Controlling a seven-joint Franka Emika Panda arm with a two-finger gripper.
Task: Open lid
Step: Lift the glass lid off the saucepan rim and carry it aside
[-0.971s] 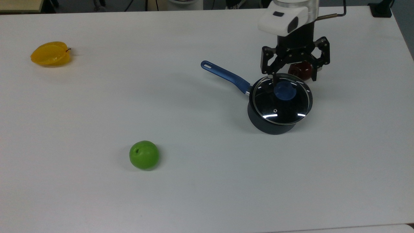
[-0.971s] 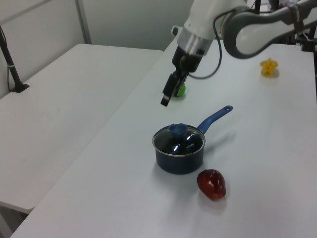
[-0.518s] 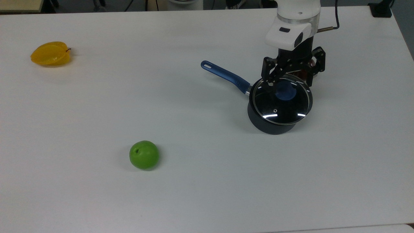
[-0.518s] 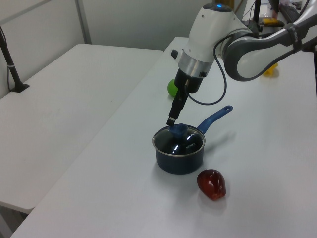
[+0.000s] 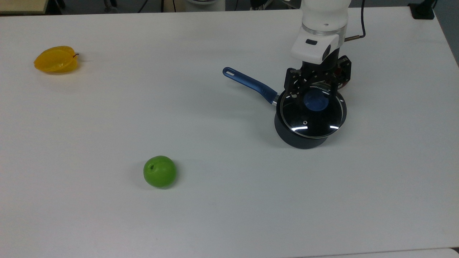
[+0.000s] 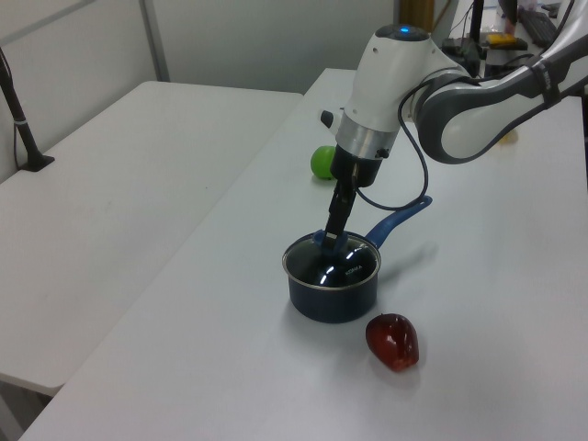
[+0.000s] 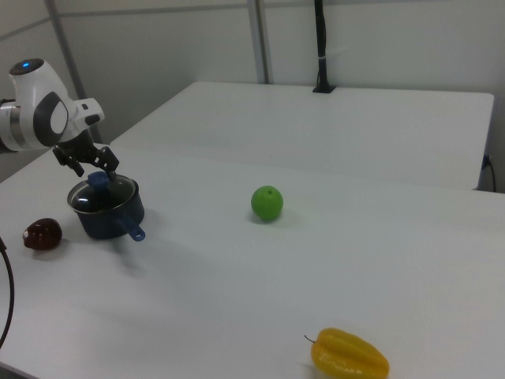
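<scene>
The lid (image 5: 312, 118) is round clear glass with a metal rim. It sits closed on a dark saucepan (image 5: 300, 138) with a blue handle (image 5: 250, 85). Its blue knob (image 5: 316, 100) is at the centre. My gripper (image 5: 315, 94) hangs at a slight tilt over the lid, open, with one black finger on each side of the knob. In the left view the gripper (image 6: 333, 235) reaches down to the knob on the lid (image 6: 334, 265). In the right view the gripper (image 7: 89, 168) spreads just above the knob (image 7: 98, 181).
A dark red fruit (image 6: 392, 341) lies close beside the pan, mostly hidden behind the gripper in the top view. A green apple (image 5: 160, 171) and a yellow starfruit (image 5: 56, 59) lie far off toward the top view's left on the white table (image 5: 215, 200).
The gripper has come down from above and behind the pan. Its fingers now straddle the knob. The lid and pan have not moved.
</scene>
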